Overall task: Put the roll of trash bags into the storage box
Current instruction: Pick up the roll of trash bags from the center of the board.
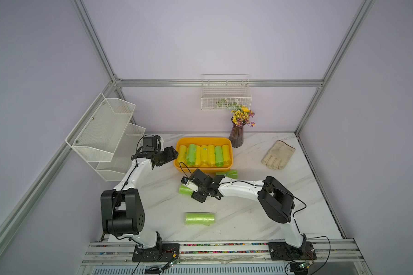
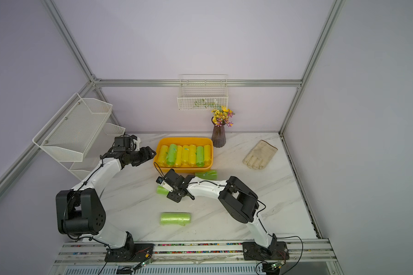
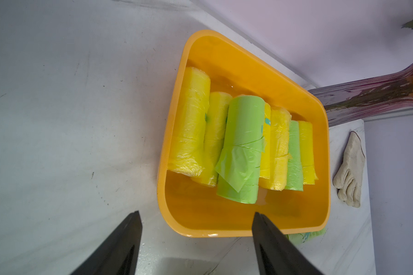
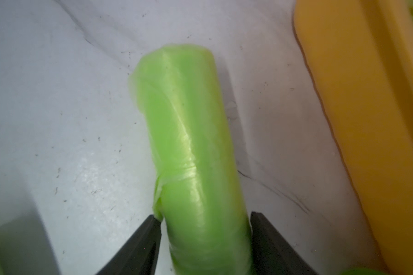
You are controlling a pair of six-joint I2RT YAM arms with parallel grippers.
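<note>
We see the green roll (image 4: 191, 147) lying on the table (image 1: 236, 221) near the storage box (image 4: 367, 119). Its long axis runs along the box's front wall, and its free end points toward bare marble. We cannot tell whether the right gripper (image 4: 204, 219), straddling it, pinches. The left gripper (image 3: 197, 216) gapes empty.

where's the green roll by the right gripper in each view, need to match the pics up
In a top view: the green roll pokes out from under the right arm, near mid-picture.
In a top view: same spot, again near mid-picture.
Left wrist: not in it.
Right wrist: mid-picture, one end between the right gripper fingers.
Shared landmark: the storage box, in all four.
</note>
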